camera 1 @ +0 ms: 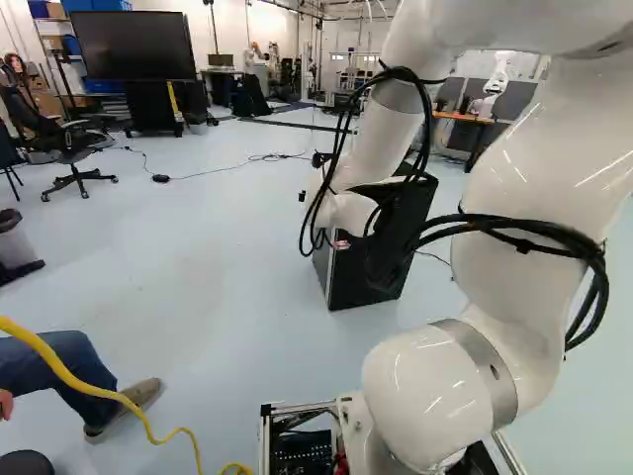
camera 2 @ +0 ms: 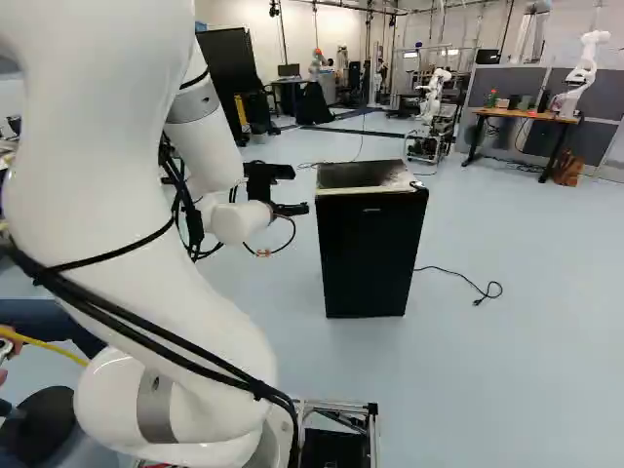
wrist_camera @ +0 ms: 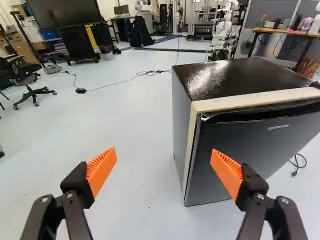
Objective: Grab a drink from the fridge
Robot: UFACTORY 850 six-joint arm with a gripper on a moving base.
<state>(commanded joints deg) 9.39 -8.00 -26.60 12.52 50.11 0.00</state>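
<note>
"What are the fingers doing?"

"The black fingers with ridged orange pads [wrist_camera: 101, 171] stand wide apart in the wrist view, with nothing between them. They're released."

"And just past them?"

"The small black fridge with a pale strip behind its door [wrist_camera: 250, 150]. It sits ahead of the gripper and off to one side, so that one finger overlaps the door near its upright edge. In the right base view it stands at the centre of the frame, and the fingers look near it but apart."

"Where's the drink?"

"I can't see one. If it's inside, the door hides it; that door looks closed."

"So which step is this?"

"Lining up to open the fridge, I'd judge. The next move calls for shifting across to the door's free edge, then hooking or pinching it and pulling clear. Pushing on the flat front could slide the fridge instead."

"Do the views differ?"

"Yes. The right base view shows the whole door front, while in the left base view black cable loops [camera 1: 430, 188] on the white jointed arm [camera 1: 529, 198] cover part of the fridge. Further out, the thin black cord with a plug [camera 2: 458, 281] lies fully in sight right of centre in the right base view."
</note>
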